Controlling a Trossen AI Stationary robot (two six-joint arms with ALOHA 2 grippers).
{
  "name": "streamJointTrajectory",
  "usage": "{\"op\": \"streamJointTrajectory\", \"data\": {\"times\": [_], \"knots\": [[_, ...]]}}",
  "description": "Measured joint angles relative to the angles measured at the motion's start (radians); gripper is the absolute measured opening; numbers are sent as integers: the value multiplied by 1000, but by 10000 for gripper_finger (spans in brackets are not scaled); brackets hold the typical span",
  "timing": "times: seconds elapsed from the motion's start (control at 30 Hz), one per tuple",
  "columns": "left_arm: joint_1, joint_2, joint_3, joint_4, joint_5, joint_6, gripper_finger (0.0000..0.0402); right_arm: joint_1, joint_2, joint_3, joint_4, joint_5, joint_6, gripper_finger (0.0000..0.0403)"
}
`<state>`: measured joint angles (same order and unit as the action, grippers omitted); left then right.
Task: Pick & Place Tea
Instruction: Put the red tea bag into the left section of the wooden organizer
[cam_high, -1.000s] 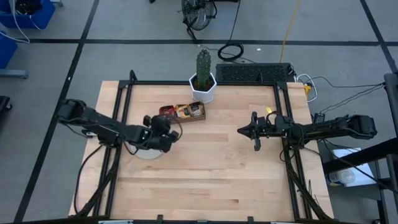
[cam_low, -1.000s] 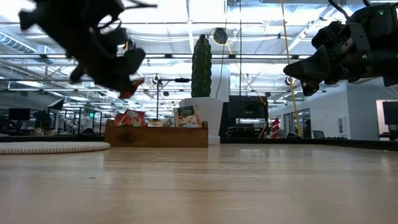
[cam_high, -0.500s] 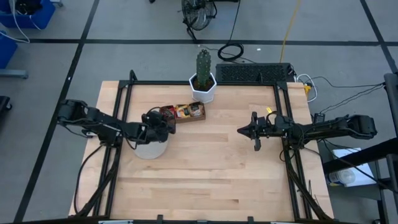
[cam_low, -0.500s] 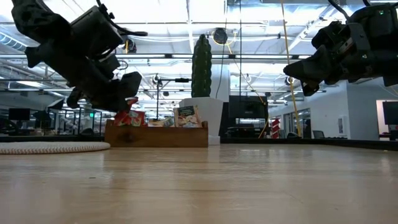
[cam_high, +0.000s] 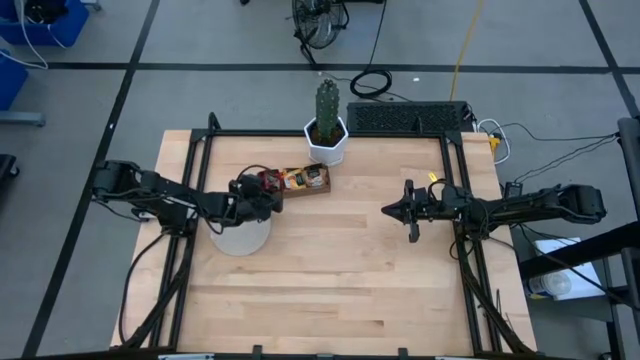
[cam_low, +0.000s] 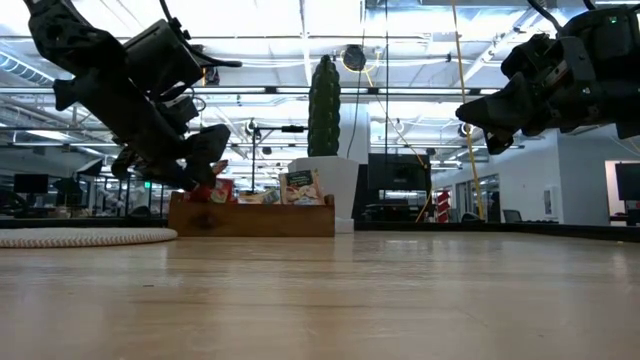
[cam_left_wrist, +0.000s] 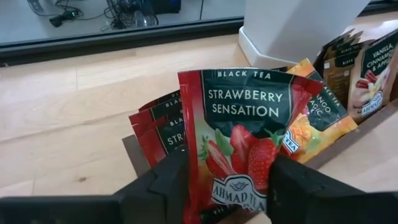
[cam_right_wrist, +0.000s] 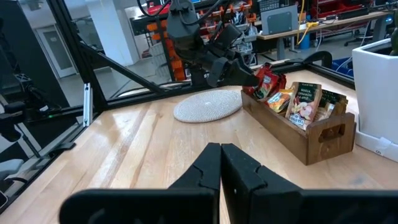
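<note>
Over the tray's left end, the left gripper (cam_left_wrist: 227, 186) has its fingers either side of a red strawberry sachet (cam_left_wrist: 239, 134), seemingly slackened, above matching sachets in the tray (cam_high: 297, 188). Right gripper (cam_right_wrist: 221, 163) hovers clenched, well apart.

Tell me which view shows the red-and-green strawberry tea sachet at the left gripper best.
Left wrist view: the red-and-green strawberry sachet fills the frame between the left gripper fingers, print legible. The right wrist view shows it small at the brown wooden tray; the low view shows a red sliver; the high view barely shows it.
</note>
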<state>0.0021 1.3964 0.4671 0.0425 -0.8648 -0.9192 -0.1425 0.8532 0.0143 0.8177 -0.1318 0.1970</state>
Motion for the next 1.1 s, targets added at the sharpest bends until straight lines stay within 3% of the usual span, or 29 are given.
{"op": "streamJointTrajectory", "data": {"times": [0.5,0.73,1.1], "knots": [[0,0,0,0,-11,19,252,0,0,0,0,0,0,0],[0,-1,1,34,-61,26,283,0,0,0,0,0,0,0],[2,-1,1,38,-102,26,296,0,0,0,0,0,0,0]]}}
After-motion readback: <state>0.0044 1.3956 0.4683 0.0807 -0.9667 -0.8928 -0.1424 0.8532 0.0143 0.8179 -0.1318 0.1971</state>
